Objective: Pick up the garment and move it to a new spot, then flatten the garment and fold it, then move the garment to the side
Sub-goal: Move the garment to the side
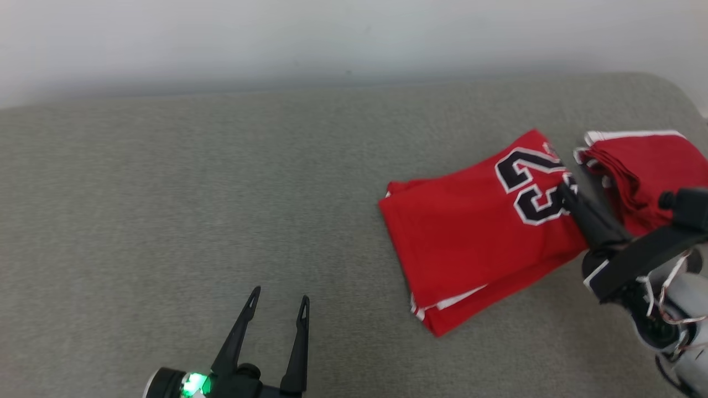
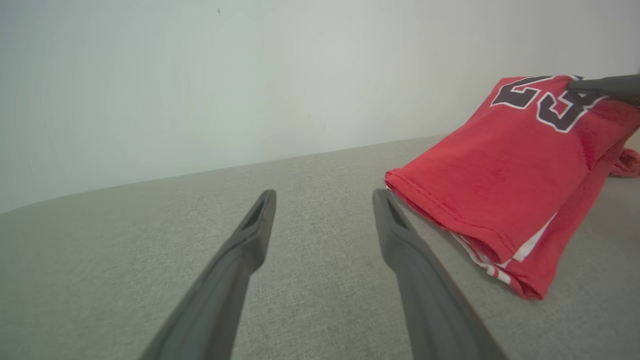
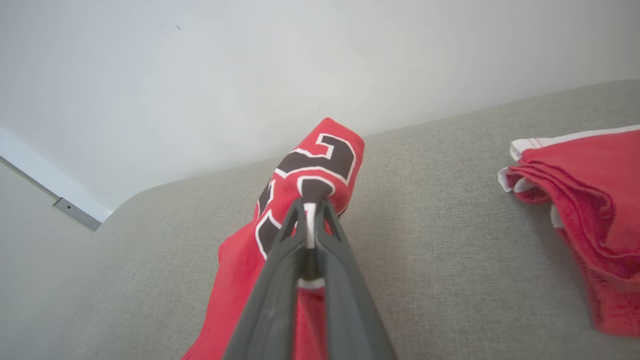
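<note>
Currently the red folded jersey with a black, white-edged 23 lies at the right of centre in the head view, on the grey woven-fabric worktop. The right pincer reaches in from the lower right of the frame. Its two dark fingers are pressed together on the jersey at the number, and the right wrist view shows a strip of white trim pinched between the tips. In the left wrist view that numbered end stands higher than the hemmed end, which rests on the worktop. The left pincer sits at the lower left of the frame with its fingers spread wide, holding nothing and well apart from the jersey. A second red cloth with white trim, folded in layers, lies at the right edge, just beyond the jersey.
</note>
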